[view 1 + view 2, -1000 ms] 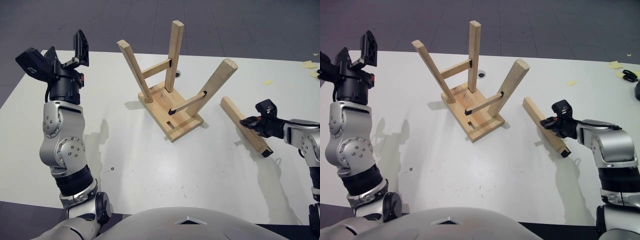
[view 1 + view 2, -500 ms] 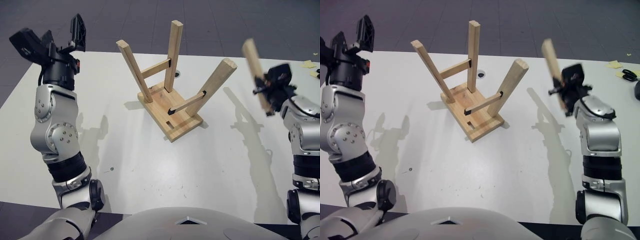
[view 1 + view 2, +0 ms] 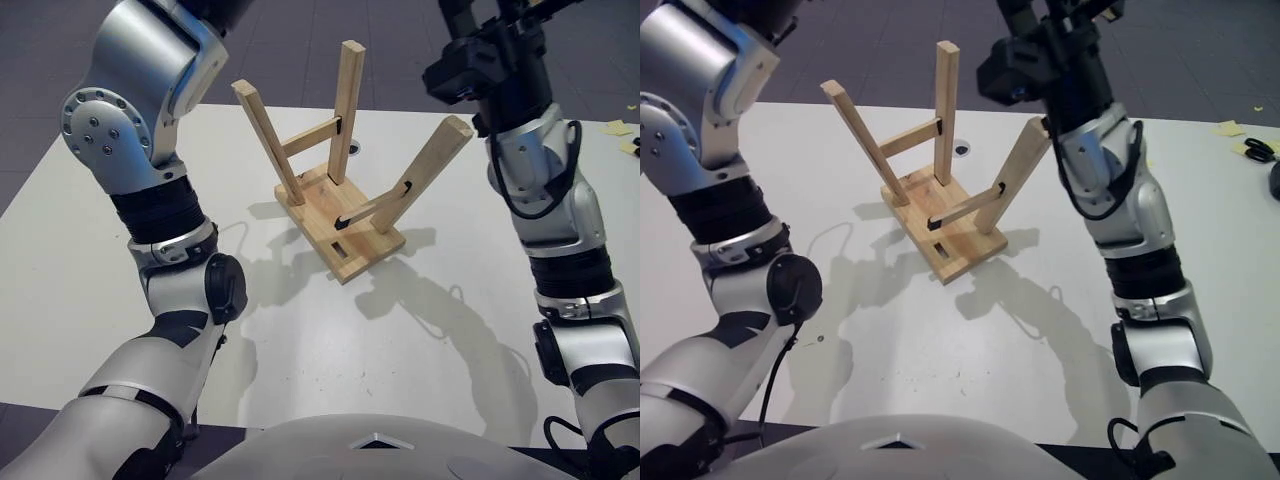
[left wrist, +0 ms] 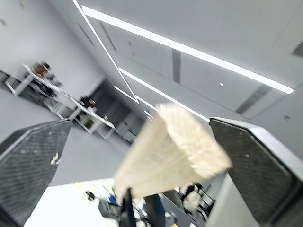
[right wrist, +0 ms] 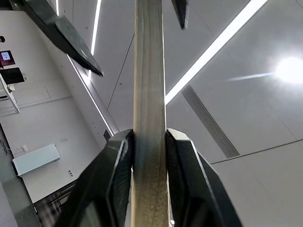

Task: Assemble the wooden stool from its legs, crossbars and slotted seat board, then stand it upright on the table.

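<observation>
the right tool [image 5: 149,139] is clamped narrow on the loose leg [image 5: 149,71]. its two black fingers [image 5: 116,165] press on opposite faces of the wood, and the leg runs away from the wrist towards the ceiling. the left tool [image 4: 142,137] is spread wide. the pale cut end of that same leg sits between its dark textured pads [image 4: 33,165], with a gap showing on either side, so the pads do not look to be touching it. both arms are raised high over the table [image 3: 300,330]: the left arm [image 3: 150,110] on the left and the right arm [image 3: 530,150] on the right.

the part-built stool [image 3: 340,190] lies upside down near the middle of the table. its seat board [image 3: 350,255] is flat on the white top. three legs stand up from the board: one leaning left [image 3: 268,140], one near upright at the back [image 3: 347,110], and one leaning right [image 3: 430,170]. one crossbar [image 3: 312,135] joins the left and back legs, and another crossbar [image 3: 375,207] runs from the right leg down towards the board. a few yellow paper scraps [image 3: 617,129] lie at the table's far right edge.
</observation>
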You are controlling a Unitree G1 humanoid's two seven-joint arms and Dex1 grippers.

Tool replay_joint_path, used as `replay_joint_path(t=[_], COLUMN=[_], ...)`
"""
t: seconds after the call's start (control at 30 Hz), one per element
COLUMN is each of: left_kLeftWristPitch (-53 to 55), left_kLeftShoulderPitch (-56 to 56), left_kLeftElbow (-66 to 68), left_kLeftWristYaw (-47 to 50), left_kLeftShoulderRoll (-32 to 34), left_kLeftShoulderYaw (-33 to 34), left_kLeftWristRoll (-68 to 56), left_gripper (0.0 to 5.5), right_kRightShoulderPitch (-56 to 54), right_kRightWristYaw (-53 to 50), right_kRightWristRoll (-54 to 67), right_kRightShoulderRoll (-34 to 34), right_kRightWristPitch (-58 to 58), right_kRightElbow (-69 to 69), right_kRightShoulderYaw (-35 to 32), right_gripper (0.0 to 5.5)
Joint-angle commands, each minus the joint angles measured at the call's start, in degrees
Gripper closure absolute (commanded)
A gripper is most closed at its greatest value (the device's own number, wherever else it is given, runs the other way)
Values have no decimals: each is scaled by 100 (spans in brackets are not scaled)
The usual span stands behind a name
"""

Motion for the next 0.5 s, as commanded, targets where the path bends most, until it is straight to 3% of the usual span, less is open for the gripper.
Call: replay_joint_path(t=[0.03, 0.23, 0.5], left_kLeftWristPitch=[-70, -690, -1057], left_kLeftShoulderPitch=[334, 435, 642], left_kLeftElbow=[-310, -633, -965], left_kLeftWristYaw=[395, 468, 515], left_kLeftShoulderRoll=[6, -108, -376], left_kLeftShoulderYaw=[-109, -438, -833], left_kLeftWristRoll=[-407, 411, 1015], left_gripper=[10, 10, 138], right_kRightShoulderPitch=[-200, -12, 193], right_kRightWristYaw=[-56, 12, -53], right_kRightWristRoll=[-115, -294, -842], right_kRightShoulderRoll=[266, 604, 1088], right_kRightWristPitch=[72, 351, 865], right_kRightElbow=[92, -187, -319], right_kRightShoulderYaw=[-82, -71, 118], right_gripper=[453, 453, 453])
